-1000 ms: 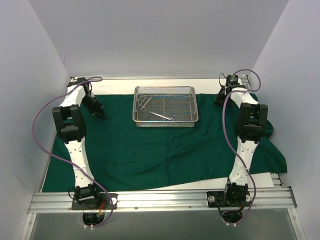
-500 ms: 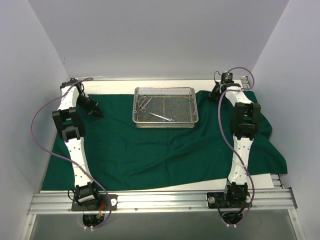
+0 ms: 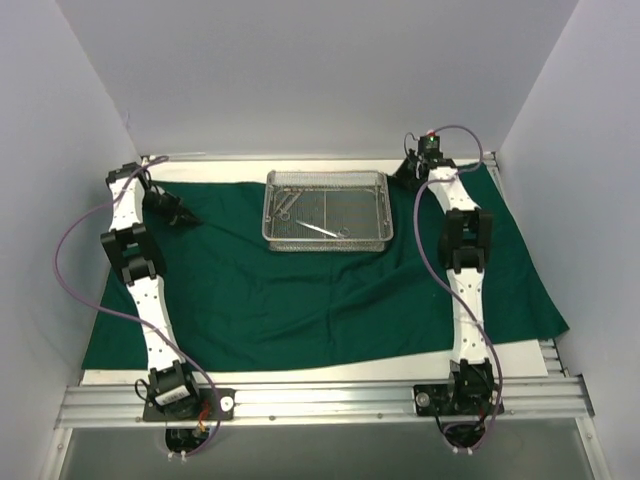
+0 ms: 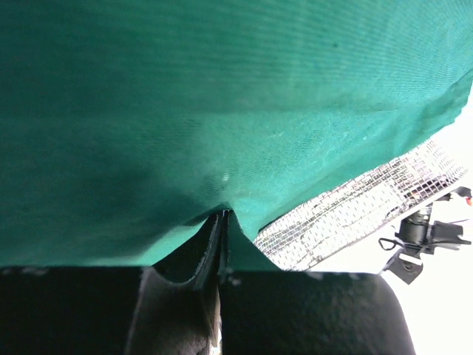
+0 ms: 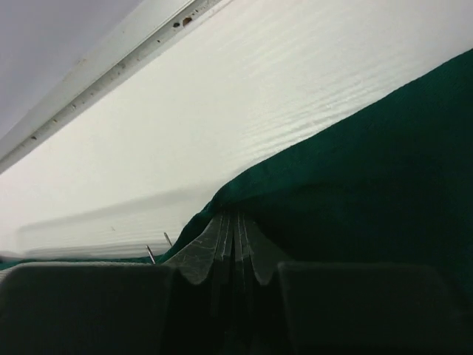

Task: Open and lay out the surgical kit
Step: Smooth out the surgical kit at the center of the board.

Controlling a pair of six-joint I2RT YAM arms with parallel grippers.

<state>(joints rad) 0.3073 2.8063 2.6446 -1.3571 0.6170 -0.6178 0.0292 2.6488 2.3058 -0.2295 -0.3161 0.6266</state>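
Note:
The surgical kit lies opened out. Its dark green drape (image 3: 300, 290) is spread flat over the table. The silver wire-mesh tray (image 3: 326, 210) stands on it at the far middle. Slim steel instruments (image 3: 322, 230) lie inside the tray. My left gripper (image 3: 186, 217) is at the drape's far left, shut on a pinch of the drape (image 4: 236, 111), with the tray (image 4: 369, 211) to its right. My right gripper (image 3: 405, 174) is at the drape's far right edge beside the tray, shut on a fold of the drape (image 5: 369, 185).
White enclosure walls (image 3: 60, 200) stand close on the left, back and right. An aluminium rail (image 3: 320, 400) with both arm bases runs along the near edge. Purple cables (image 3: 70, 240) loop off each arm. A strip of white table (image 3: 430, 362) shows beyond the drape's near edge.
Both grippers have carried the drape's far edge back, the left toward the left wall, the right up to the far edge. The drape lies flatter, and the tray has slid slightly left.

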